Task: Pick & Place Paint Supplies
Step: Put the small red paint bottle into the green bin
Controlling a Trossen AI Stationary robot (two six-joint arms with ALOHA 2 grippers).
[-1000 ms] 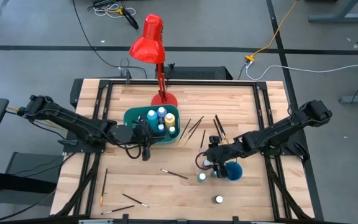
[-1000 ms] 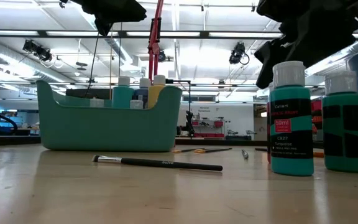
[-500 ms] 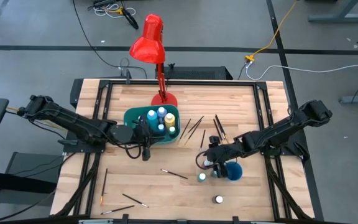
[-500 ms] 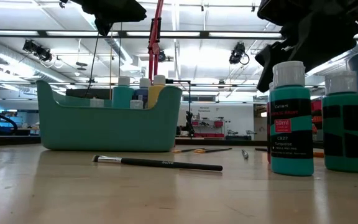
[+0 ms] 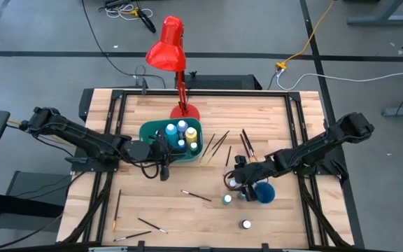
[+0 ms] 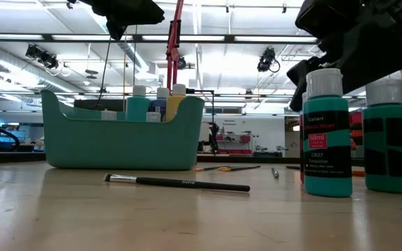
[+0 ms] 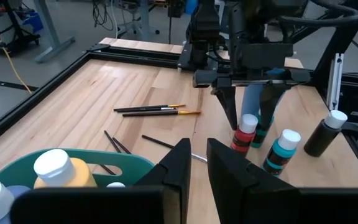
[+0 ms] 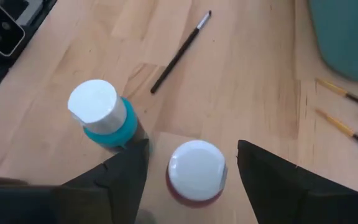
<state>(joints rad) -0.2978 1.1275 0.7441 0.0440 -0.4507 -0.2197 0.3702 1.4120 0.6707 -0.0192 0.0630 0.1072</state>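
A red bottle with a white cap [image 8: 194, 169] stands on the table right of centre. My right gripper [image 8: 191, 149] is open over it, one finger on either side of the cap and apart from it; the left wrist view shows that gripper [image 7: 248, 118] pointing down around the red bottle [image 7: 245, 132]. A teal bottle [image 8: 101, 112] stands just beside it. The teal bin [image 5: 145, 136] holds several bottles. Thin brushes [image 5: 201, 197] lie scattered on the wood. My left gripper [image 5: 164, 173] hangs shut at the bin's near side, nothing visible between its fingers [image 7: 179, 165].
A round blue cup [image 5: 263, 191] stands right beside my right gripper. A dark bottle [image 7: 325, 134] stands nearer the front edge. More brushes lie at the middle [image 5: 219, 143] and front left [image 5: 117, 206]. A red desk lamp [image 5: 170, 49] rises behind the bin.
My right gripper has come down a little toward the red bottle and tipped further downward, staying open. The bottles and brushes have not moved.
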